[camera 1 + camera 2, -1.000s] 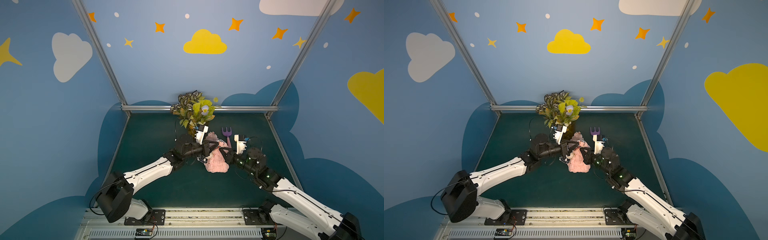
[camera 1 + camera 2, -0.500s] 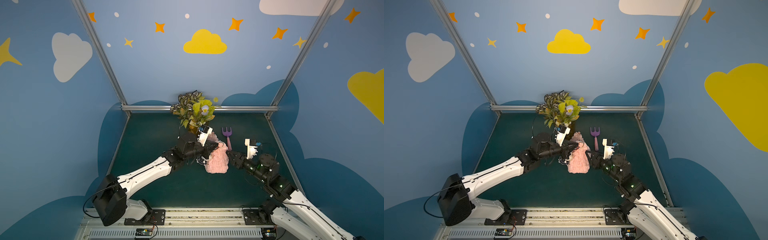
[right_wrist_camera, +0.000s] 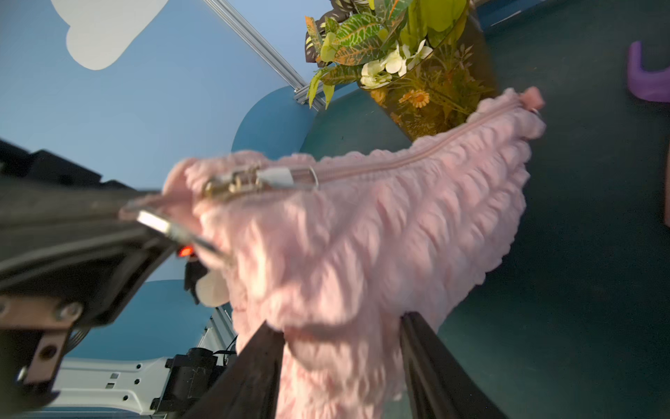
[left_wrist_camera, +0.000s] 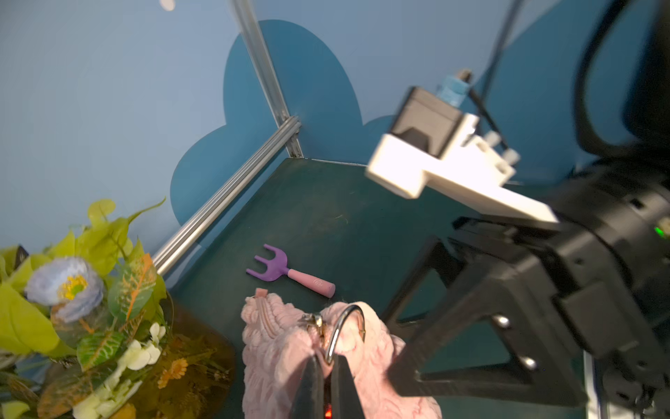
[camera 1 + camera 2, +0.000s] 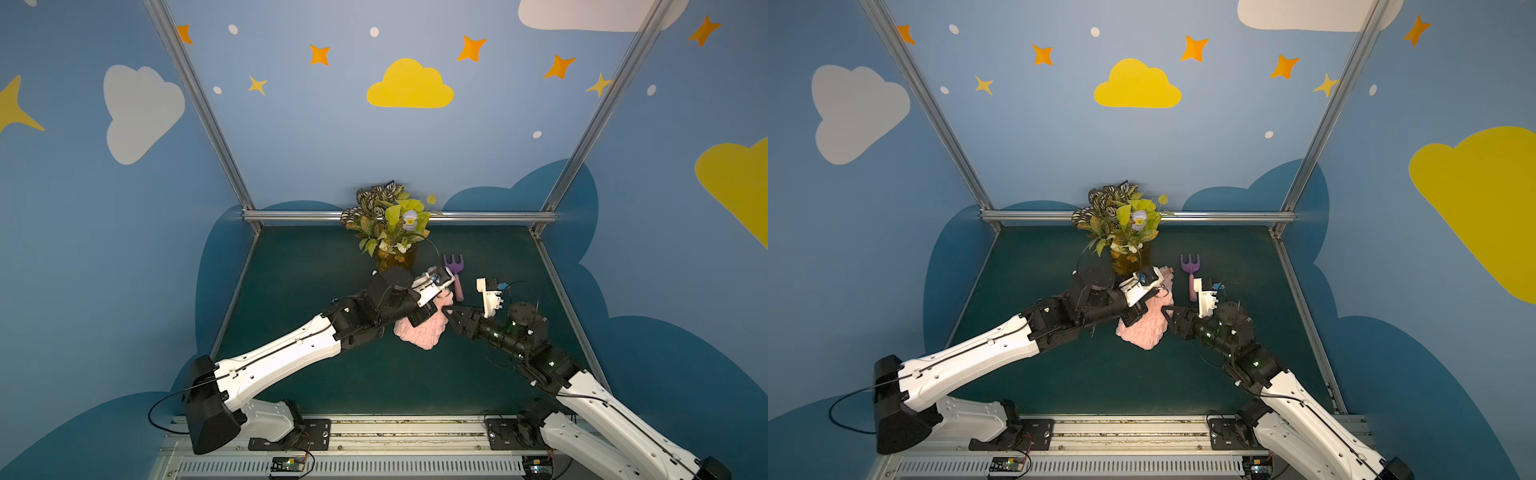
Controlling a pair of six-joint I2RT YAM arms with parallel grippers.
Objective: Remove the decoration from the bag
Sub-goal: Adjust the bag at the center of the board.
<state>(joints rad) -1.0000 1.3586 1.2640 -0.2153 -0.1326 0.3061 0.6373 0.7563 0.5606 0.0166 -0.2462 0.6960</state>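
Left wrist, left gripper [image 4: 327, 364] pinching decoration [image 4: 336, 328] by keyring; right gripper [image 3: 339, 323] straddling bag [image 3: 380, 225]

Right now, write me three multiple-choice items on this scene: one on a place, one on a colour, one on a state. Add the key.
1. The purple fork lies:
A. inside the bag
B. on the green table
C. on a shelf

2. The bag is:
A. yellow
B. white
C. pink

3. The left hand is:
A. wide open
B. shut on the metal ring of the decoration
C. shut on the fork

Key:
1 B: both top views show the fork flat on the table.
2 C: its bumpy fabric is pink in every view.
3 B: the left wrist view shows the fingertips pinching the ring.
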